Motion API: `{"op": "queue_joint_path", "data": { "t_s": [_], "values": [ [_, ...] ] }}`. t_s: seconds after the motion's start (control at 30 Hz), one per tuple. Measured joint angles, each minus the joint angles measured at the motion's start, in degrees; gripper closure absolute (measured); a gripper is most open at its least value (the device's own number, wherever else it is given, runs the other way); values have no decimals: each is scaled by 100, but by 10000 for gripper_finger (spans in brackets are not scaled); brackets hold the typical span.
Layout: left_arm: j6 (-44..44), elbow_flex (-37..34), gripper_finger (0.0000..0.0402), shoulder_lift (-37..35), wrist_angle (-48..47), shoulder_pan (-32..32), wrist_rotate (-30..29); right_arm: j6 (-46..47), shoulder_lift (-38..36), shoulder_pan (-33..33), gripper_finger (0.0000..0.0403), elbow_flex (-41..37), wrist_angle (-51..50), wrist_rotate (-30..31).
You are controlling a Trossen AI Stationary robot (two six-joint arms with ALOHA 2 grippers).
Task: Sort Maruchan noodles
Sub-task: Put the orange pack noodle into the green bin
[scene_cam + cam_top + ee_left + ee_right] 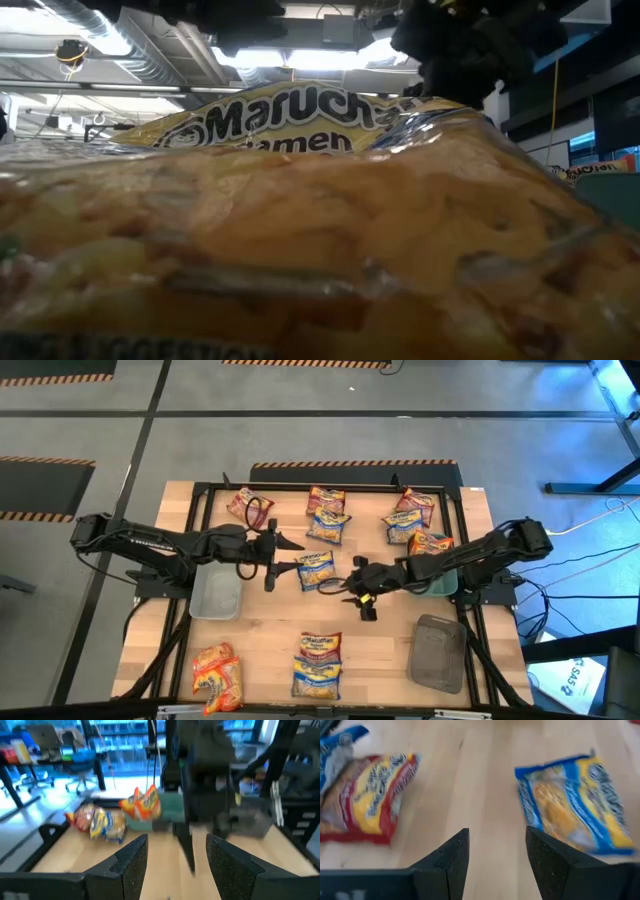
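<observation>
The wooden table (260,650) is ringed by a black frame (197,500), and its widest bare stretch lies at 6 o'clock of the two grippers, between the centre and the near-edge packets.

A clear tray (216,591) sits at 9 o'clock of centre under the left arm; a grey tray (439,652) lies toward 4 o'clock near the right frame rail; a teal tray (446,579) shows just beneath the right arm.

The left gripper (292,544) hangs just at 10 o'clock of the centre packet, fingers (131,865) spread apart and empty. The right gripper (350,590) hangs at 3 o'clock of that packet, fingers (451,860) likewise parted with bare wood between them.

The Maruchan noodles are scattered. A blue-and-yellow packet (316,570) lies at centre between the two grippers. At 12 o'clock sit a maroon packet (325,499) and a blue one (328,526), overlapping; at 11 o'clock a lone maroon packet (249,507) near the far frame rail; at 1 to 2 o'clock a cluster (409,517) with an orange packet (431,544) beside the right arm. At 6 o'clock a maroon-and-blue stack (317,665) reaches the near edge; at 7 o'clock orange packets (217,676) crowd the corner.
</observation>
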Motion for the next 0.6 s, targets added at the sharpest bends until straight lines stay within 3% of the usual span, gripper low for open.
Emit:
{"op": "queue_joint_path", "data": {
  "t_s": [0.23, 0.43, 0.6],
  "values": [
    [-252, -1, 204, 1, 56, -128, -184, -50, 413, -2, 226, 0, -32, -97],
    [-834, -10, 157, 82, -153, -126, -314, -228, 697, -4, 226, 0, 25, -94],
    [-1335, 30, 129, 167, -284, -189, 118, -345, 864, -4, 226, 0, 409, -97]
  ]
}}
